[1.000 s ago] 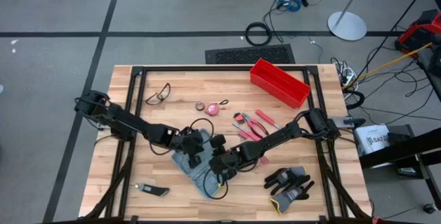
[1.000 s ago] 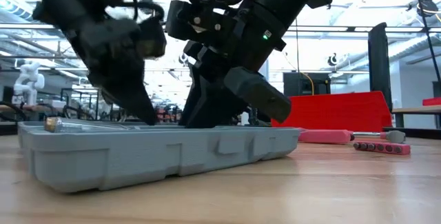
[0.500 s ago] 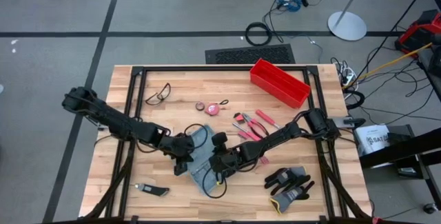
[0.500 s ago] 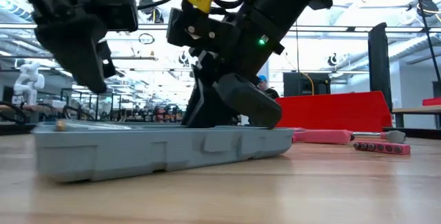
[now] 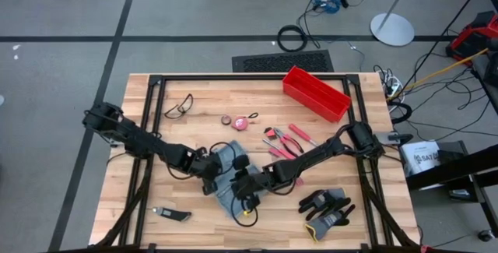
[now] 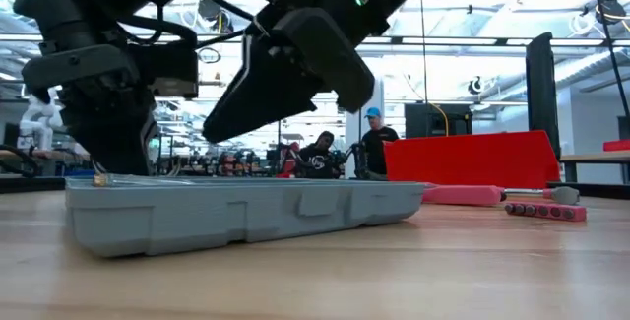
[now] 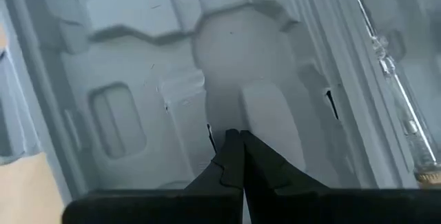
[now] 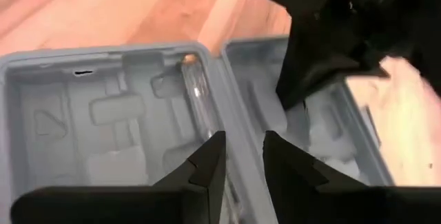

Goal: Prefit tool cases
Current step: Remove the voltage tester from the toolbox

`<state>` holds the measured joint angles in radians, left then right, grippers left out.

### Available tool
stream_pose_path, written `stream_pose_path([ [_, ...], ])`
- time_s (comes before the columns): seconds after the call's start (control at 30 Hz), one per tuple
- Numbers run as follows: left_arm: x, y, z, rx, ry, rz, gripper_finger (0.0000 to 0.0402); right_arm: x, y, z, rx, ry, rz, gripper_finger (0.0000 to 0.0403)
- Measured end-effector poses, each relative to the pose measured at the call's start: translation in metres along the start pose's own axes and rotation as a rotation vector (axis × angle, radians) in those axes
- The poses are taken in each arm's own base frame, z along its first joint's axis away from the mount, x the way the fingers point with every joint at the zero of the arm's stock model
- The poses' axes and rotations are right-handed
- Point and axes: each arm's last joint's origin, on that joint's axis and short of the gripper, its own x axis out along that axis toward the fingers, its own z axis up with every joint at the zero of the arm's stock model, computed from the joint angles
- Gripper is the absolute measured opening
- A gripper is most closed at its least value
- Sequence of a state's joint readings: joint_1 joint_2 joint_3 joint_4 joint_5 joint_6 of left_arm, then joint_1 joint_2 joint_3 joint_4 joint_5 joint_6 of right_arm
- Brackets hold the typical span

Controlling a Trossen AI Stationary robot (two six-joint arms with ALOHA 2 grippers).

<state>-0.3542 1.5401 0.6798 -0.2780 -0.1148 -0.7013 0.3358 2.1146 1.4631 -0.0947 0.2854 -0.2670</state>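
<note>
The flat grey-blue hinged plastic case (image 5: 227, 177) lay open under both claws. The left claw (image 7: 234, 136) pressed shut into its tray; the right claw (image 8: 242, 148) hovered above, part-open and empty. Excess pressure could skid the case.

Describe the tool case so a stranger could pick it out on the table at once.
On the wooden table, look near the front edge, at the middle, where the two dark arms meet. The tool case lies open and flat there. It is the only grey-blue tray with moulded slots; the bin at the back is red.
</note>
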Motion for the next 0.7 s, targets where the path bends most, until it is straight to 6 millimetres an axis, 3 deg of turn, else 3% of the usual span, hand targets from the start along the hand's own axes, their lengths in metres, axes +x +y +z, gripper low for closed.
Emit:
stream_pose_path([
  [0.17,0.004,0.0,0.0,0.0,-0.017,0.023,0.0002,-0.002,0.004,0.008,-0.029,-0.076,-0.013,0.0089],
  [0.37,0.005,-0.002,0.004,-0.078,-0.067,0.016,0.0002,0.011,0.022,0.005,-0.056,-0.105,0.021,0.0092],
  [0.7,0.005,-0.001,0.005,-0.14,-0.09,0.036,0.0002,0.019,0.025,0.003,-0.002,-0.123,0.002,0.0152],
])
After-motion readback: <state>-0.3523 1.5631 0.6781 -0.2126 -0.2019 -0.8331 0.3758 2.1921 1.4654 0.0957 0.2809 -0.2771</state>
